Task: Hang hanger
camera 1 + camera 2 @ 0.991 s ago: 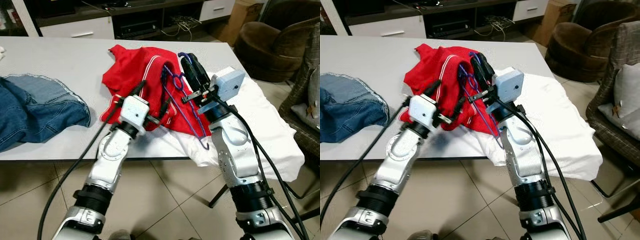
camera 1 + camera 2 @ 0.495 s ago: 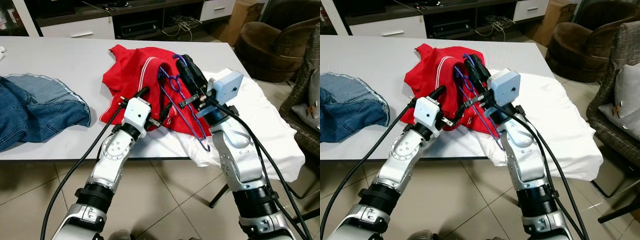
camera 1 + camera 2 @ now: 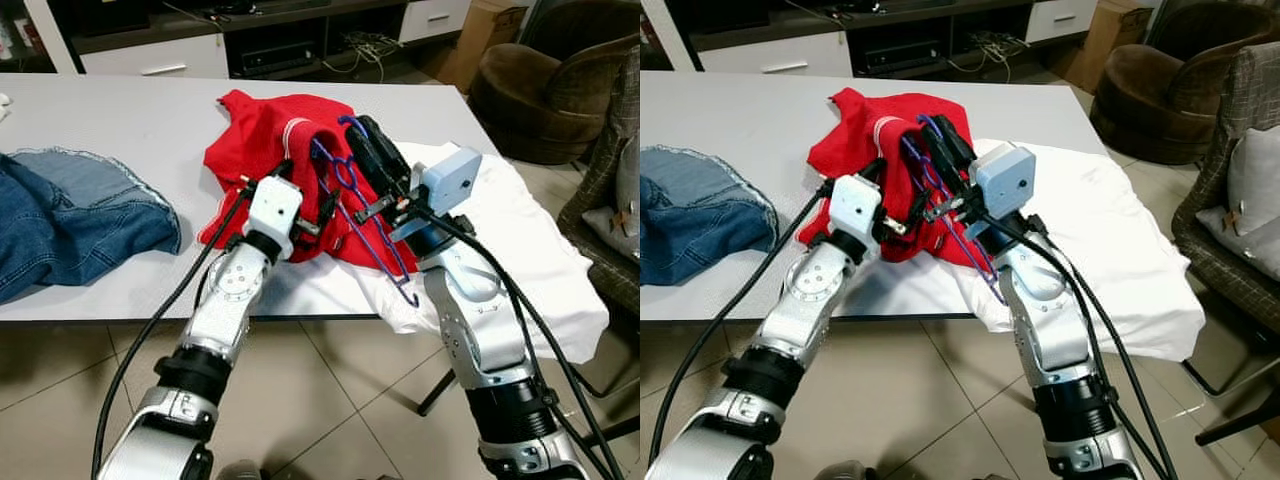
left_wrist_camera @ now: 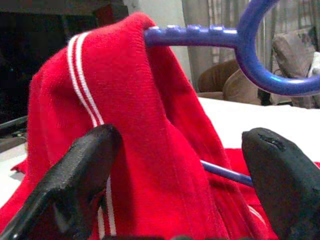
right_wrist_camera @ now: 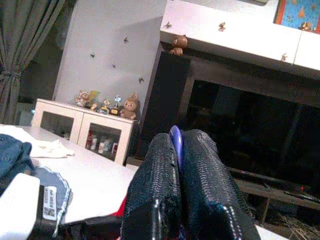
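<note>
The blue plastic hanger (image 3: pixel 352 200), ridged along its shoulder, slants over the grey table (image 3: pixel 130 130) inside a ribbed red shirt (image 3: pixel 262 150), hook uppermost. The right gripper (image 3: pixel 362 135) pinches it. The left gripper (image 4: pixel 180 165) spreads wide around red cloth. A label (image 5: pixel 48 209) shows, probably unreadable.

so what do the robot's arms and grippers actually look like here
Both arms are silver metal with rounded jointed segments and black ribbed collars near the base. Thick black cables run loose along each. A pale boxy camera housing sits on each wrist, the right one showing a small dark lens. The left gripper and right gripper each have two long black fingers with a textured, rubbery surface.
</note>
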Controlling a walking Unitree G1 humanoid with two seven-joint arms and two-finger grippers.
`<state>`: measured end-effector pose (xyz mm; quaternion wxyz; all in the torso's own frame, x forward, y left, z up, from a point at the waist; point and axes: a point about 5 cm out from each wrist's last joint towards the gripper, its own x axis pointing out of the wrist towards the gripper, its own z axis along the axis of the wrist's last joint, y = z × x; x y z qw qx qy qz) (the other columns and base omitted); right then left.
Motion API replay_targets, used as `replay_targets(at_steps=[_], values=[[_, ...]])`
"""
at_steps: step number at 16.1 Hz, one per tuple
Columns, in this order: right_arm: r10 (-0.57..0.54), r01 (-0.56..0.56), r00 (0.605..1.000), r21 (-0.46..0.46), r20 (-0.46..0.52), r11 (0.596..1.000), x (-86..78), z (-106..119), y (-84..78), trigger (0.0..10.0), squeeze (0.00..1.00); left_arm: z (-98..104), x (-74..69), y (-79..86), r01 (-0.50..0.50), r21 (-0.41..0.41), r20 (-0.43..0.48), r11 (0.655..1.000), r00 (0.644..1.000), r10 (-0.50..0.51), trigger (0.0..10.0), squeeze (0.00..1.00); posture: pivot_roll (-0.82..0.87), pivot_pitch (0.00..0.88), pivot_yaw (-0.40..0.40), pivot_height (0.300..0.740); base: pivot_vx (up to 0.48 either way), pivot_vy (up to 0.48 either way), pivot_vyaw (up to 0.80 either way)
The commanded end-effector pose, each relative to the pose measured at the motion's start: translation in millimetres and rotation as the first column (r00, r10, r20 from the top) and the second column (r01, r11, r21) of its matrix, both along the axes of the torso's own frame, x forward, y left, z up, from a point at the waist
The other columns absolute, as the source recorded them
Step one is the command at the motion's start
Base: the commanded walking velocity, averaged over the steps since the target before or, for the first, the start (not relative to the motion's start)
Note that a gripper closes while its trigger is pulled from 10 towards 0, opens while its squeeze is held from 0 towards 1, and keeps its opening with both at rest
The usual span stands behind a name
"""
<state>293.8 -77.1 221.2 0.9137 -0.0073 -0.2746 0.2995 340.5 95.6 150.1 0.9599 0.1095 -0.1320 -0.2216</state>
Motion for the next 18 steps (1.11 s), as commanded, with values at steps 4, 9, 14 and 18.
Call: replay_targets(at_steps=[4, 9, 14, 18], values=[[0.003, -0.003, 1.0, 0.001, 0.014, 1.0, -2.5, 4, -1.1, 10.0, 0.0, 4, 1.2, -7.9, 0.044, -0.008, -0.01, 0.999, 0.999, -0.044, 0.0, 0.0, 0.07, 0.016, -0.008, 0.74, 0.0, 0.0, 0.0], [0.002, -0.002, 1.0, 0.003, 0.011, 1.0, -2.6, 4, -1.7, 10.0, 0.0, 7, 1.9, -5.5, 0.044, 0.008, 0.013, 0.999, 0.999, -0.044, 0.0, 0.0, 0.08, 0.016, -0.009, 0.74, 0.0, 0.0, 0.0], [-0.018, 0.017, 0.999, -0.031, -0.031, 0.999, -0.3, -8, -12.5, 10.0, 0.0, 37, 4.8, 18.3, -0.034, 0.164, 0.23, 0.986, 0.973, -0.005, 0.0, 0.0, 0.08, 0.014, -0.011, 0.74, 0.0, 0.0, 0.0], [-0.052, 0.051, 0.998, -0.04, -0.028, 0.998, 4.0, -6, -22.8, 10.0, 0.0, 54, 8.6, 43.3, -0.105, 0.253, 0.314, 0.962, 0.949, 0.021, 0.0, 0.0, 0.08, 0.011, -0.009, 0.74, 0.0, 0.0, 0.0]])
